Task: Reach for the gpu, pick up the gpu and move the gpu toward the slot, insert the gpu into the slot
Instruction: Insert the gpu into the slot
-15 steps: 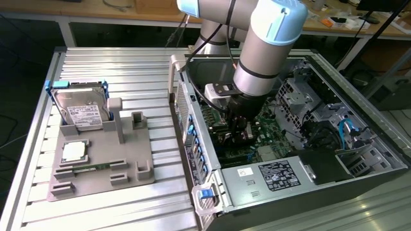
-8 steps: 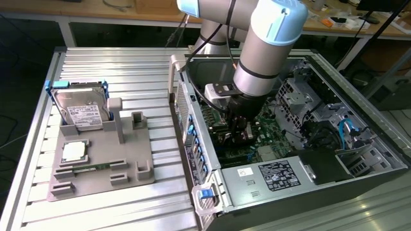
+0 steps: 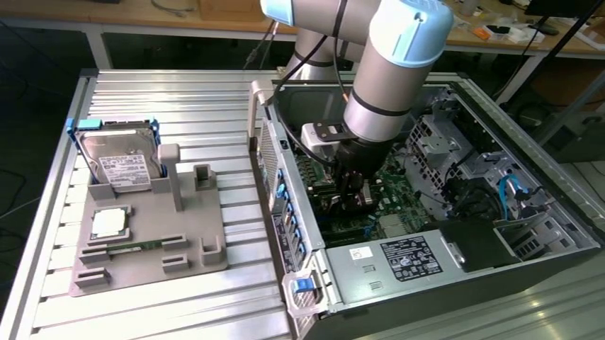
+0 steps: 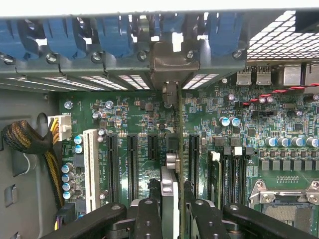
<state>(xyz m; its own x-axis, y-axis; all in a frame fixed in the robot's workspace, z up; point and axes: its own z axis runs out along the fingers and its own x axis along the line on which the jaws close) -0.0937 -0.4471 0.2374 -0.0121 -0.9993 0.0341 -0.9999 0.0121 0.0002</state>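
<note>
One gpu (image 4: 169, 191) is seen edge-on in the wrist view, clamped between the black fingers (image 4: 148, 219), standing upright over the motherboard (image 4: 249, 129) between two dark expansion slots (image 4: 193, 159); its silver end bracket (image 4: 169, 62) is already up against the case's rear wall, under the blue retention clips (image 4: 114, 32). Whether the card edge is seated in a slot cannot be told. In the exterior view the gripper (image 3: 355, 191) is lowered deep inside the open computer case (image 3: 529, 241), toward the near left of the board. Judged risk: slight sideways offset would put the card edge on the slot rim or neighbouring components, bending the board; a snagged bracket would tilt it. Slot alignment is given by the wrist view; the exterior view gives the grey fixture (image 3: 142, 248) on the desk (image 3: 170, 92) with the hard drive (image 3: 118, 159).
</note>
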